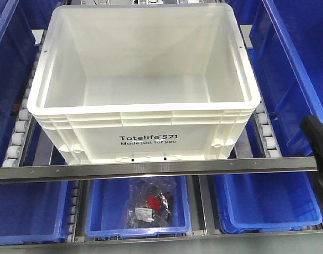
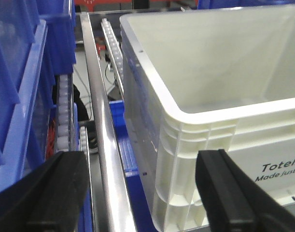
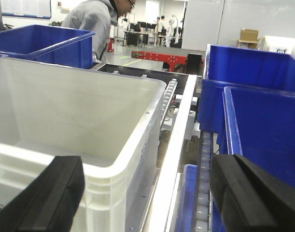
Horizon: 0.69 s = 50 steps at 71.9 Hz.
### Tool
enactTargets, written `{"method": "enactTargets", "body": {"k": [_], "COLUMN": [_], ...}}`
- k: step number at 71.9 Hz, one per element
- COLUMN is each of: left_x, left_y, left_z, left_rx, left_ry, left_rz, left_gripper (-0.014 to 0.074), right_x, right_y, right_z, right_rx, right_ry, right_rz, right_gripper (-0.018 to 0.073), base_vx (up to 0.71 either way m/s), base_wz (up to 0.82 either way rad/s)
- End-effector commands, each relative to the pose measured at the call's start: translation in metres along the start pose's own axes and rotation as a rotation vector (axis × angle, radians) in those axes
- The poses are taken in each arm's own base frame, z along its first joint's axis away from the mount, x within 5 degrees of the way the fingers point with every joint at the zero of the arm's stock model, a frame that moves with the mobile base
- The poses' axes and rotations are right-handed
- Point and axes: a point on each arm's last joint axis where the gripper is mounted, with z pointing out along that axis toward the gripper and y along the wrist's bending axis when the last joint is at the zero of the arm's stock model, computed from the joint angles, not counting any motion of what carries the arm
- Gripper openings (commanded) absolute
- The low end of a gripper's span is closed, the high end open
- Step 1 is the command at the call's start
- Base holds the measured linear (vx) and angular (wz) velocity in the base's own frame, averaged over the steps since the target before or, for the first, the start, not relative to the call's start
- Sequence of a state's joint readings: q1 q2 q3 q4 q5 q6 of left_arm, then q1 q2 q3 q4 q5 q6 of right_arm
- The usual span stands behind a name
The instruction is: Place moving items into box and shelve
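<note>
The white box, marked "Totelife 521", stands on the shelf's roller tracks with nothing showing inside it. A clear bag of black and red items lies in a blue bin on the level below. My left gripper is open and empty, its fingers short of the box's front left corner. My right gripper is open and empty, in front of the box, clear of its front right corner. A black part of the right gripper shows at the right edge of the front view.
A steel front rail crosses below the box. Roller tracks flank the box. Blue bins stand on both sides and on the lower level. A person stands behind the shelf.
</note>
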<state>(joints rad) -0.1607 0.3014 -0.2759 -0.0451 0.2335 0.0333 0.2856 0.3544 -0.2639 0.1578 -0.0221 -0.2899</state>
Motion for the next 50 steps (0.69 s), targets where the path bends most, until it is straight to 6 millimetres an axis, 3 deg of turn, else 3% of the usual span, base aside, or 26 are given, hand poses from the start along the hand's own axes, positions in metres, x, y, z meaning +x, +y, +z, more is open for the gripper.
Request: {"method": "enactTargets", "body": {"k": [1, 10, 35, 41, 50], "left_x": [-0.014, -0.005, -0.002, -0.002, -0.002], "left_y": [0.000, 0.000, 0.000, 0.000, 0.000], "left_z": [-0.007, -0.002, 0.001, 0.001, 0.001], "left_rx": [0.007, 0.003, 0.006, 0.005, 0.005], "left_ry": [-0.166, -0.195, -0.162, -0.163, -0.163], "left_rz": [-0.011, -0.014, -0.041, -0.041, -0.041], "left_gripper": [0.0589, 0.0589, 0.0568, 0.0446, 0.0046], "right_x": [-0.009, -0.003, -0.012, -0.012, -0.012], "right_y": [-0.003, -0.002, -0.004, -0.004, -0.004], "right_z": [-0.003, -0.002, -0.004, -0.004, -0.004], "right_rx": [0.031, 0.029, 0.061, 0.061, 0.062], "right_ry": [-0.102, -0.085, -0.182, -0.182, -0.184], "right_rz": [-0.043, -0.051, -0.051, -0.051, -0.051], "right_gripper": [0.0580, 0.0580, 0.0554, 0.0438, 0.0090], "base_vx": [0.00, 0.00, 0.00, 0.00, 0.00], "base_wz": [0.00, 0.00, 0.00, 0.00, 0.00]}}
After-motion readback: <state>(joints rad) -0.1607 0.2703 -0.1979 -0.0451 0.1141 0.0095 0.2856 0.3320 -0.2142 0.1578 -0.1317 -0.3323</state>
